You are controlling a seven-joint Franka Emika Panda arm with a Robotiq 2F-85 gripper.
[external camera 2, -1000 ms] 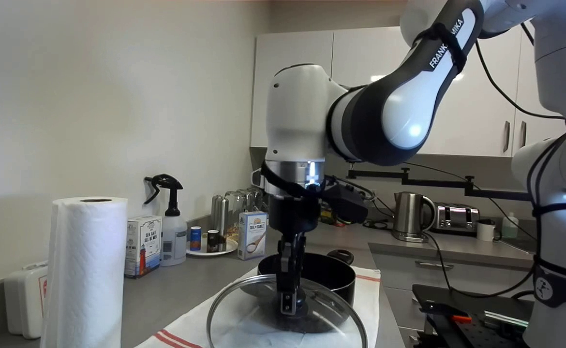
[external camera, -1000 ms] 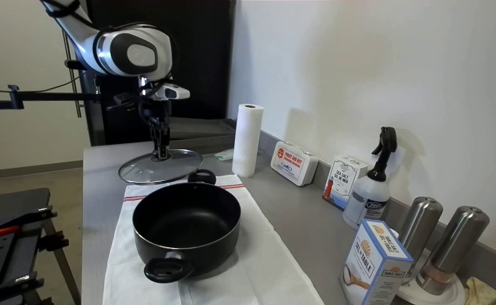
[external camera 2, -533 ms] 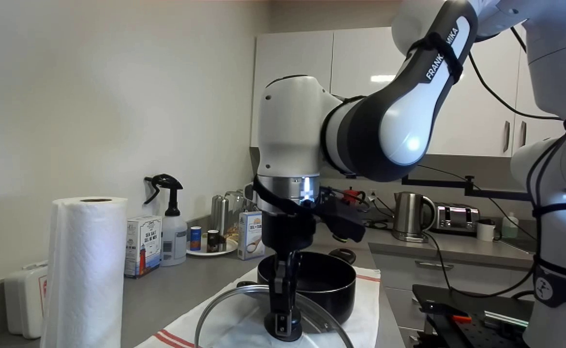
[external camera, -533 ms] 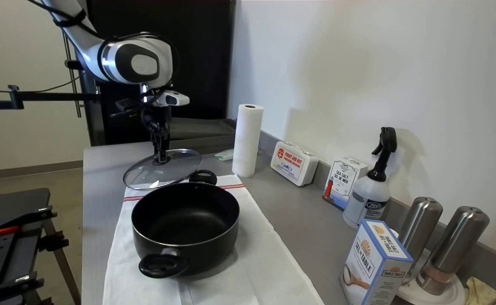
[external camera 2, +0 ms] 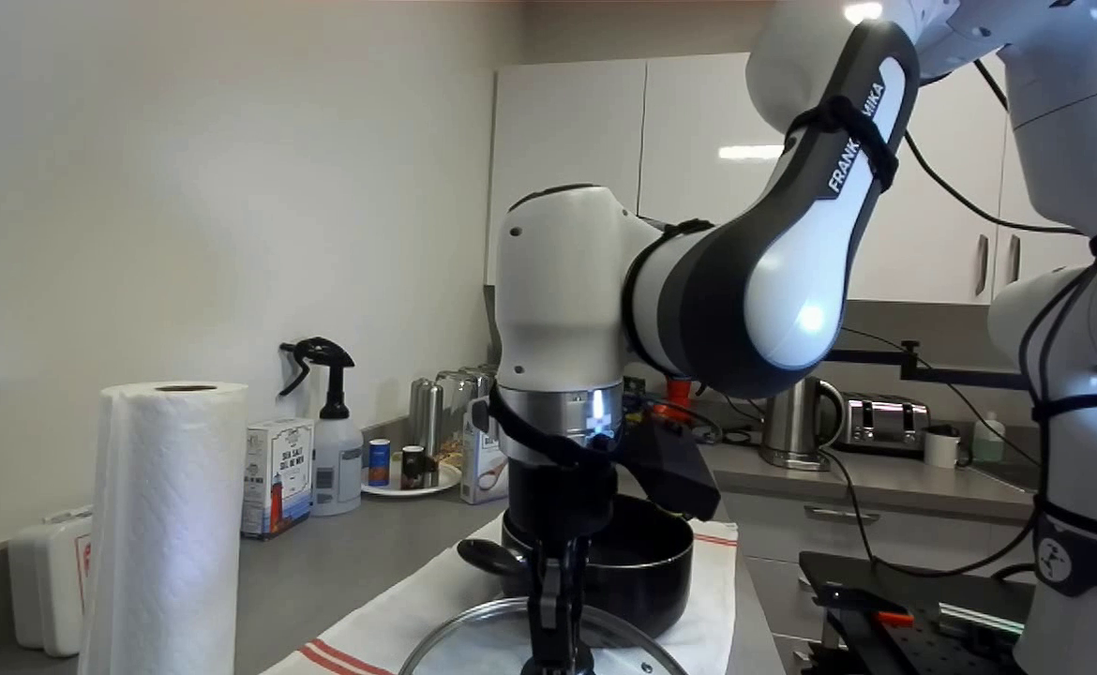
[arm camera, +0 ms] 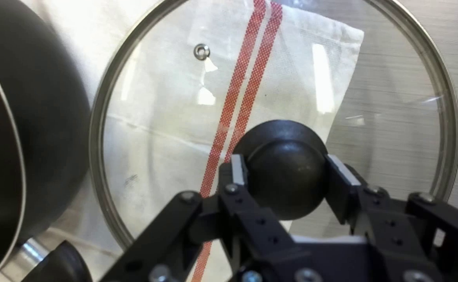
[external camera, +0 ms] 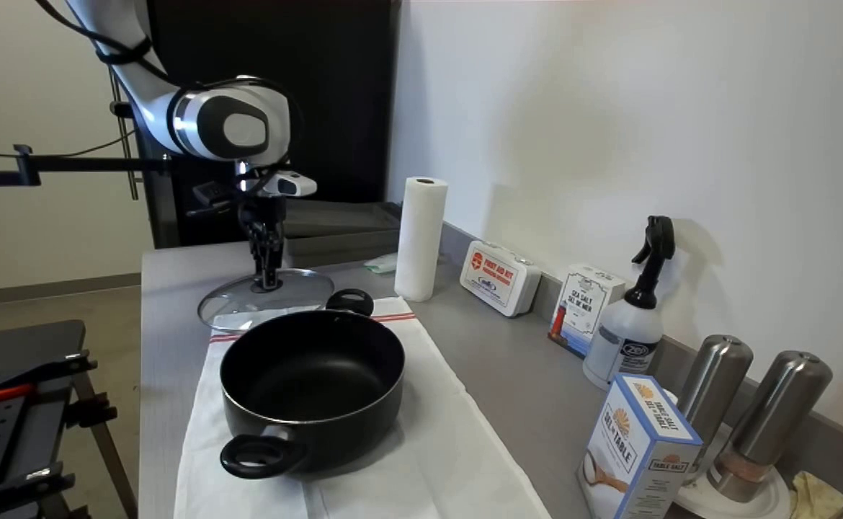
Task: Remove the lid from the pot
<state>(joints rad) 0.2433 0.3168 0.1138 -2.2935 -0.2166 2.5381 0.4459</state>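
Observation:
The black pot [external camera: 313, 425] stands uncovered on a white cloth, its inside showing. It also shows in an exterior view behind the arm [external camera 2: 647, 586] and at the left of the wrist view [arm camera: 49, 117]. The glass lid [external camera: 299, 294] is beside the pot, over the cloth's striped end and the counter, almost level. I cannot tell whether it touches them. My gripper [external camera: 268, 282] points down with its fingers on both sides of the lid's black knob [arm camera: 287, 180], shut on it. In an exterior view the lid's lower part [external camera 2: 483, 647] is cut off.
A paper towel roll [external camera: 421, 238] stands behind the pot near the wall. A first aid kit [external camera: 497, 281], salt boxes [external camera: 638, 447], a spray bottle [external camera: 623, 339] and steel mills [external camera: 767, 425] line the wall. The cloth [external camera: 450, 461] lies under the pot.
My gripper has moved down with the lid, which has become more level. The pot has turned slightly, its near handle shifting left.

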